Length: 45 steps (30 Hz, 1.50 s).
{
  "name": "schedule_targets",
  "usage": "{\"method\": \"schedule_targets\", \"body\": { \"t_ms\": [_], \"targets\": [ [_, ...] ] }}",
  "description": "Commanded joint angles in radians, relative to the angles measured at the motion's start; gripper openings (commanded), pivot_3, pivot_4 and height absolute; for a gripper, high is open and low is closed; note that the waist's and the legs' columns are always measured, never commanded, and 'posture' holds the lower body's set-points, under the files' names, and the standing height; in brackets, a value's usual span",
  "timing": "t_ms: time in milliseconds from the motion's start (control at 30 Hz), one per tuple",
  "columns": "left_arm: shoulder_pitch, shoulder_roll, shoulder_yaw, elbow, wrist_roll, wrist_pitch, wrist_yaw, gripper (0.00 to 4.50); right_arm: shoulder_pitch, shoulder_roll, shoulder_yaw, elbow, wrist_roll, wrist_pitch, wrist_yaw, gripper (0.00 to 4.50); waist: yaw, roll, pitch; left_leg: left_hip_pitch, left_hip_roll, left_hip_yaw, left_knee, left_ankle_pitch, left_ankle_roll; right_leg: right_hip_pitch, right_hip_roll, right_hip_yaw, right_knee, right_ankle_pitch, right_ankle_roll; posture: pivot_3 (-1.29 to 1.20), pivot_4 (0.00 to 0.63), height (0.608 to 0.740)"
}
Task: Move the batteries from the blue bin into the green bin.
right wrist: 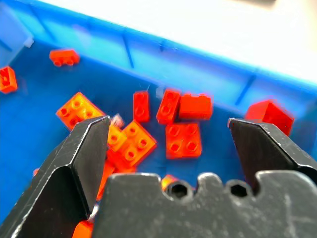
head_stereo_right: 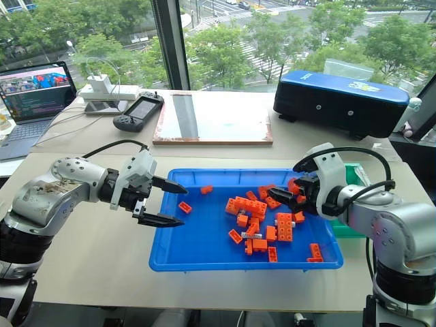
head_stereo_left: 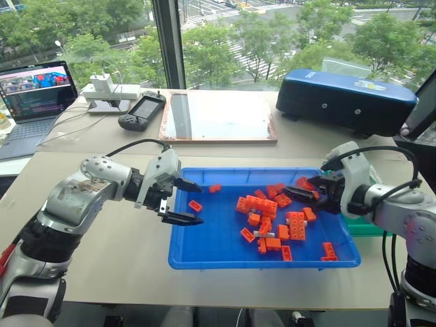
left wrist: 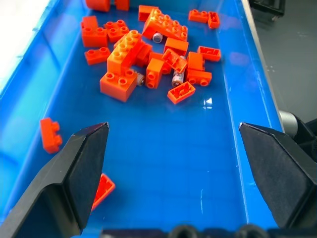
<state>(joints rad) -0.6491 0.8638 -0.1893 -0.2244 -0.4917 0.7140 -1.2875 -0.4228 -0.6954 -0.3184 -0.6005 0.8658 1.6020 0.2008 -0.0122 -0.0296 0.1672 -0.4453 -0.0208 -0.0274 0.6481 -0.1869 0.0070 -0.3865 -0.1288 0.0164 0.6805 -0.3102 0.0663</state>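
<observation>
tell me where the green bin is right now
In the right eye view the green bin sits on the table at the robot's right, against the blue bin's right rim, mostly hidden behind the right gripper and its arm.

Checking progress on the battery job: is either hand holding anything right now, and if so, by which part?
Nothing is held. The left hand and right hand both hang open over the blue bin, with no battery or brick between their fingers.

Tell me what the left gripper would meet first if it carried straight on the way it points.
Probably the bare floor of the blue bin: the open left gripper aims down into it, with the orange bricks lying further along that line. Depth is hard to judge.
</observation>
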Motion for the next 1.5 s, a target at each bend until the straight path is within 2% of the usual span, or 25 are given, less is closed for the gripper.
{"method": "schedule_targets", "body": {
  "t_ms": [33, 133, 233, 400, 467, 567, 700, 833, 1033, 1233, 1367, 1433, 1467, 1500],
  "targets": [
    [-0.033, -0.006, 0.011, 0.010, 0.016, -0.032, -0.003, 4.50, 0.028, -0.094, -0.001, 0.013, 0.247, 0.012, -0.213, 4.44, -0.001, 0.000, 0.000, 0.000, -0.001, 0.000, 0.000, 0.000, 0.000, 0.000, -0.001, 0.000, 0.000, 0.000, 0.000, 0.00, 0.150, 0.732],
    [-0.057, -0.020, 0.004, 0.042, 0.028, -0.049, -0.011, 4.50, 0.024, -0.066, -0.016, 0.083, 0.433, 0.012, -0.405, 4.44, -0.011, 0.000, 0.000, 0.001, 0.000, 0.001, 0.000, 0.000, 0.000, 0.000, 0.000, 0.000, -0.002, 0.000, 0.000, 0.00, 0.150, 0.732],
    [-0.083, -0.037, -0.007, 0.076, 0.051, -0.070, -0.009, 4.50, 0.038, -0.033, -0.026, 0.143, 0.545, 0.012, -0.599, 4.44, -0.018, 0.000, 0.000, 0.001, 0.000, 0.001, 0.000, 0.000, 0.000, 0.000, 0.000, 0.000, -0.002, 0.000, 0.000, 0.00, 0.150, 0.732],
    [-0.115, -0.055, -0.019, 0.124, 0.087, -0.093, -0.005, 4.50, 0.073, -0.206, 0.169, 0.203, 1.008, -0.311, -0.998, 4.44, -0.021, 0.000, 0.000, 0.000, 0.000, 0.001, 0.000, 0.000, 0.001, 0.000, 0.000, 0.000, -0.001, 0.000, 0.000, 0.00, 0.150, 0.732],
    [-0.123, -0.060, -0.023, 0.139, 0.104, -0.105, -0.002, 4.50, 0.062, -0.251, 0.241, 0.206, 1.091, -0.399, -1.079, 4.44, -0.026, 0.000, 0.000, 0.000, 0.001, 0.001, 0.000, 0.000, 0.001, 0.000, 0.000, 0.000, -0.002, 0.000, 0.000, 0.00, 0.150, 0.732],
    [-0.127, -0.068, -0.022, 0.142, 0.113, -0.107, -0.003, 4.50, 0.050, -0.275, 0.303, 0.207, 1.106, -0.478, -1.126, 4.44, -0.029, 0.000, 0.000, 0.000, 0.001, 0.001, 0.000, 0.000, 0.001, 0.001, 0.000, -0.001, -0.003, 0.000, 0.000, 0.00, 0.150, 0.732],
    [-0.126, -0.077, -0.015, 0.130, 0.110, -0.093, 0.000, 4.50, 0.023, -0.282, 0.361, 0.210, 1.106, -0.535, -1.148, 3.47, -0.033, 0.000, 0.000, 0.000, 0.001, 0.001, 0.000, 0.000, 0.001, 0.000, 0.000, 0.000, -0.003, 0.000, 0.000, 0.00, 0.150, 0.732],
    [-0.124, -0.080, -0.011, 0.125, 0.109, -0.087, 0.003, 4.50, -0.007, -0.280, 0.417, 0.224, 1.106, -0.559, -1.169, 2.00, -0.031, 0.000, 0.000, 0.000, 0.001, 0.001, 0.000, 0.000, 0.001, 0.000, 0.000, 0.000, -0.003, 0.000, 0.000, 0.00, 0.150, 0.732],
    [-0.121, -0.081, -0.008, 0.121, 0.110, -0.083, 0.009, 4.50, -0.066, -0.288, 0.480, 0.253, 1.106, -0.563, -1.176, 0.07, -0.031, 0.000, 0.000, 0.000, 0.001, 0.001, 0.000, 0.000, 0.001, 0.000, 0.000, 0.000, -0.004, 0.000, 0.000, 0.00, 0.150, 0.732],
    [-0.119, -0.081, -0.006, 0.121, 0.109, -0.083, 0.012, 4.50, -0.138, -0.359, 0.494, 0.240, 1.083, -0.524, -1.116, 0.03, -0.030, 0.000, 0.000, 0.000, 0.001, 0.001, 0.000, 0.000, 0.001, 0.000, 0.000, 0.000, -0.004, 0.000, 0.000, 0.00, 0.150, 0.732],
    [-0.116, -0.086, -0.007, 0.117, 0.108, -0.082, 0.015, 4.50, -0.188, -0.383, 0.472, 0.212, 1.043, -0.502, -0.995, 0.03, -0.030, 0.000, 0.000, 0.000, 0.002, 0.001, 0.000, 0.000, 0.001, 0.000, 0.000, 0.000, -0.006, 0.000, 0.000, 0.00, 0.150, 0.732],
    [-0.117, -0.090, -0.009, 0.117, 0.107, -0.083, 0.017, 4.50, -0.217, -0.408, 0.459, 0.182, 1.027, -0.462, -0.882, 0.60, -0.030, 0.000, 0.000, 0.000, 0.002, 0.001, 0.000, 0.000, 0.001, 0.000, 0.000, 0.000, -0.006, 0.000, 0.000, 0.00, 0.150, 0.732],
    [-0.117, -0.092, -0.010, 0.118, 0.108, -0.084, 0.017, 4.50, -0.220, -0.420, 0.454, 0.171, 1.032, -0.457, -0.851, 0.75, -0.030, 0.000, 0.000, -0.001, 0.001, 0.001, 0.000, 0.000, 0.001, 0.000, 0.000, 0.000, -0.006, 0.000, 0.000, 0.00, 0.150, 0.732],
    [-0.118, -0.094, -0.010, 0.119, 0.108, -0.085, 0.017, 4.50, -0.222, -0.433, 0.450, 0.159, 1.031, -0.451, -0.818, 1.20, -0.029, 0.000, 0.000, -0.001, 0.002, 0.001, 0.000, 0.000, 0.001, 0.000, 0.000, 0.000, -0.006, 0.000, 0.000, 0.00, 0.150, 0.732]
  ]
}}
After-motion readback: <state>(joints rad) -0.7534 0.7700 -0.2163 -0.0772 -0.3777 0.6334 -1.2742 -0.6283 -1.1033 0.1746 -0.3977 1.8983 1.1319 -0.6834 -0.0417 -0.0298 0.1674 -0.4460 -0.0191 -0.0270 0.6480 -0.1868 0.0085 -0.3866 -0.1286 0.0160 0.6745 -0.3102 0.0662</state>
